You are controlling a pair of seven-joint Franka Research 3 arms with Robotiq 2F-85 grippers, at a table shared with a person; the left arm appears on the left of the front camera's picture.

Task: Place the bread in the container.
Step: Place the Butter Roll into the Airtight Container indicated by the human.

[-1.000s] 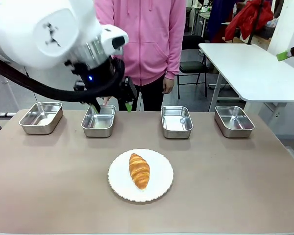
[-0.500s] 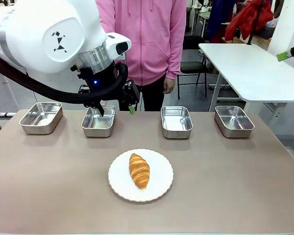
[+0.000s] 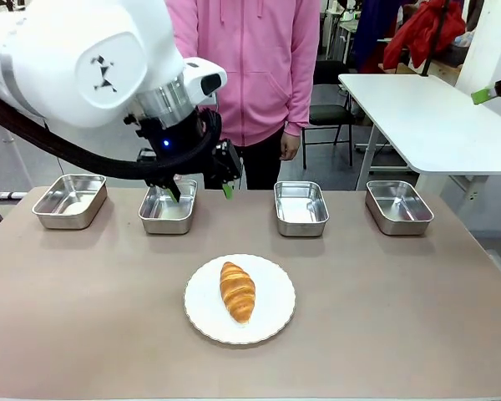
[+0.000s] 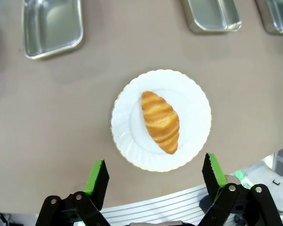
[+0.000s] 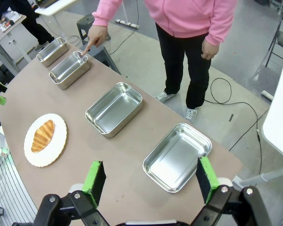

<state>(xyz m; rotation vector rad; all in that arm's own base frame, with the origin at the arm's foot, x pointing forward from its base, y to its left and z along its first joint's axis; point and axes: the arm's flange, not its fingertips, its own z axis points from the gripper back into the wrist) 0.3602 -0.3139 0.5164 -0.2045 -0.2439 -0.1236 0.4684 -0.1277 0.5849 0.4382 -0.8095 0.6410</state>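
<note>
Since the earlier frames the left arm has swung slightly toward picture right and dropped a little, its left pincer (image 3: 200, 190) now hanging above the far edge of the table (image 3: 83, 317) near the second tray from the left; nothing else has shifted. Front view: the bread (image 3: 237, 291) lies untouched in the middle of a round white plate (image 3: 271, 322) at the table's centre, well apart from the four steel trays ranged along the far side. The pincer is empty, its fingers spread, and it is high above the table rather than at the bread. A person in a pink top stands behind the trays. Left wrist view: the camera looks straight down on the plate and bread, which sit between the two spread green pads (image 4: 97, 176), well below them. Judgement: the arm is lining up over the bread for a descent; the grasp has not begun. Right wrist view: the right pincer (image 5: 150, 181) is spread and empty, high over the table's end. The person's hand (image 5: 95, 36) points a finger at the rim of the container (image 5: 70, 69), the second tray from the far end in this view. Judgement: that tray is the intended destination.
</note>
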